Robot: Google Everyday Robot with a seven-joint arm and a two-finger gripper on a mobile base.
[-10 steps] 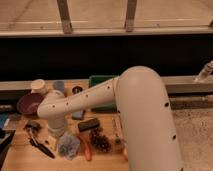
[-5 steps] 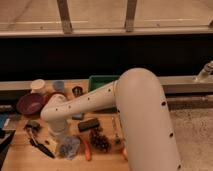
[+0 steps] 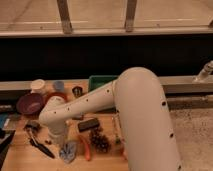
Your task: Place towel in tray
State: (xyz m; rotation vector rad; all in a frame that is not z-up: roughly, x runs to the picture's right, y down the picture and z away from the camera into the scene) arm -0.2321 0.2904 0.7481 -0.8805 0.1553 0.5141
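grey-blue towel (image 3: 68, 151) on table (image 3: 27, 161) just below claw (image 3: 62, 142), open/shut can't tell; green tray (image 3: 100, 80) well apart.

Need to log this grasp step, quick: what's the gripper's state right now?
Gripper: down just above the towel; whether it is open or shut, or holding the towel, cannot be told.

Dim warm light, soft shadows, muted colours; gripper (image 3: 62, 141) murky at lower left.
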